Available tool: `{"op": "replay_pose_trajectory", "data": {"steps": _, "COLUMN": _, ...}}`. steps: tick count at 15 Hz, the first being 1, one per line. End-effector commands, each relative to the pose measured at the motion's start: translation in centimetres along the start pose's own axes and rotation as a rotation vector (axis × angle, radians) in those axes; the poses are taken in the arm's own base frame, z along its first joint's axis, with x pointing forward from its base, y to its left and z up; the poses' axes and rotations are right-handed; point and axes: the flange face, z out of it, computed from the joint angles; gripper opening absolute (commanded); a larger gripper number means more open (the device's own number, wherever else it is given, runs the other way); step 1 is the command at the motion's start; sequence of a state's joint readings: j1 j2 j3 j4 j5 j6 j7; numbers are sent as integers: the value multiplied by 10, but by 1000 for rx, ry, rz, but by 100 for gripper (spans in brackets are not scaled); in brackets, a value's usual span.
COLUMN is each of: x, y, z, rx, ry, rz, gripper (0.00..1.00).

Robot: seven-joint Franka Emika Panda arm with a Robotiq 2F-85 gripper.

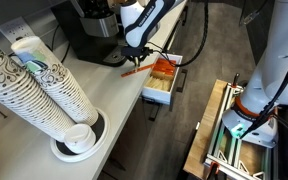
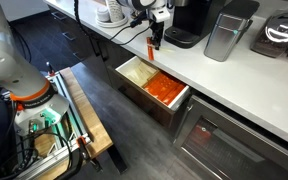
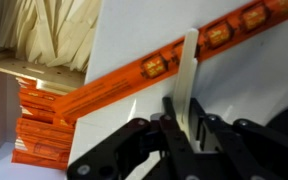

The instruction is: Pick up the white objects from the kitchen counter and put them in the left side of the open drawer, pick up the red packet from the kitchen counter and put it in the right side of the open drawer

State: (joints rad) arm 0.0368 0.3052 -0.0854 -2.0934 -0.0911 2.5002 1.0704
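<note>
In the wrist view my gripper (image 3: 187,118) is shut on a thin white stick-shaped object (image 3: 190,65) that stands up between the fingers. Just behind it the long red packet (image 3: 149,68) lies diagonally on the kitchen counter (image 3: 244,80). The open drawer (image 3: 34,68) is at the left, with orange packets below and loose pale yellow wooden sticks above. In both exterior views the gripper (image 1: 136,50) (image 2: 154,38) hangs over the counter edge (image 1: 104,90) (image 2: 224,80), above the red packet (image 1: 134,70) (image 2: 150,47) and next to the drawer (image 1: 174,88) (image 2: 174,107).
Tall stacks of paper cups (image 1: 44,85) lie on the near counter. A black coffee machine (image 1: 89,30) (image 2: 189,20) and a metal canister (image 2: 224,35) stand behind the gripper. A wooden cart (image 1: 219,140) (image 2: 84,110) stands on the floor in front of the drawer.
</note>
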Motion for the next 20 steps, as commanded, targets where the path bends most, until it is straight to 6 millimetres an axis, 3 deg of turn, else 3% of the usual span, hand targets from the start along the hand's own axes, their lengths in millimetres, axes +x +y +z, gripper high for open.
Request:
{"op": "replay_pose_trajectory", "data": {"steps": 1, "x": 0, "y": 2, "z": 3, "rx": 19, "ry": -15, "rz": 7, "gripper": 10}}
{"op": "replay_pose_trajectory", "data": {"steps": 8, "x": 3, "y": 8, "z": -26, "rx": 53, "ry": 0, "rz": 26, "gripper": 10}}
{"op": "replay_pose_trajectory", "data": {"steps": 12, "x": 3, "y": 22, "z": -52, "rx": 51, "ry": 3, "rz": 23, "gripper": 10}}
{"op": "replay_pose_trajectory", "data": {"steps": 20, "x": -41, "y": 89, "z": -83, "rx": 16, "ry": -167, "rz": -39, "gripper": 10}}
